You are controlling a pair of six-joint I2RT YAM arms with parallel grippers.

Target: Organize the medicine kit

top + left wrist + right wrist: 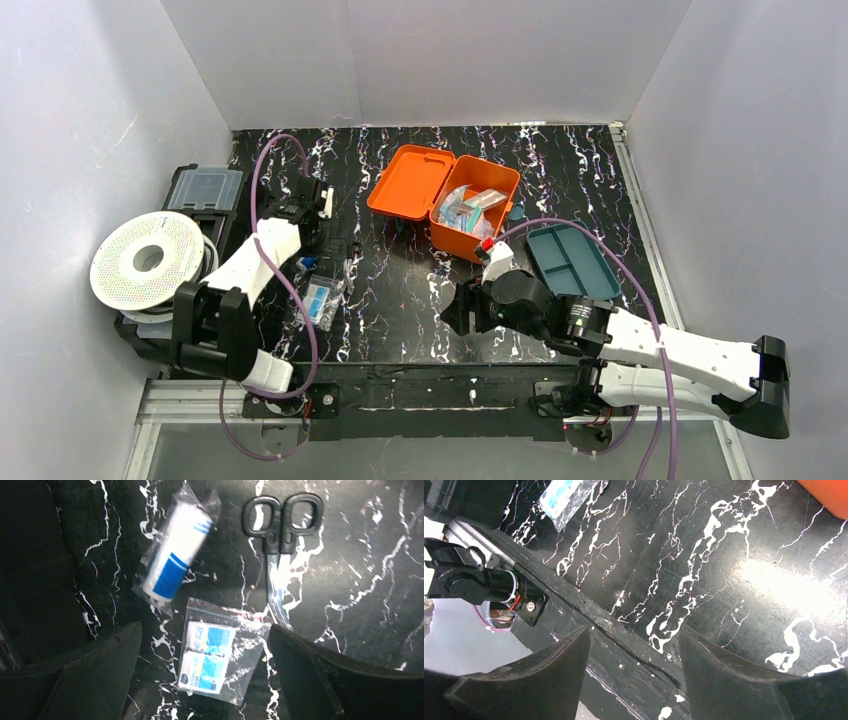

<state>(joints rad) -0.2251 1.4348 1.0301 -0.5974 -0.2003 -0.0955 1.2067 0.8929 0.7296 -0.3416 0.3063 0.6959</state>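
Left jaws (wide apart) near bagged wipes.

Medicine kit set mid-table, packets held inside. Tray placed just right of it. Roll, sachet bag, scissors grouped well left.

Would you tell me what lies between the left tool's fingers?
A clear zip bag of packets lies on the mat between the fingers of the left tool, in the left wrist view.

Overhead light glares off the glossy table; the left claw looks dark, blurred.
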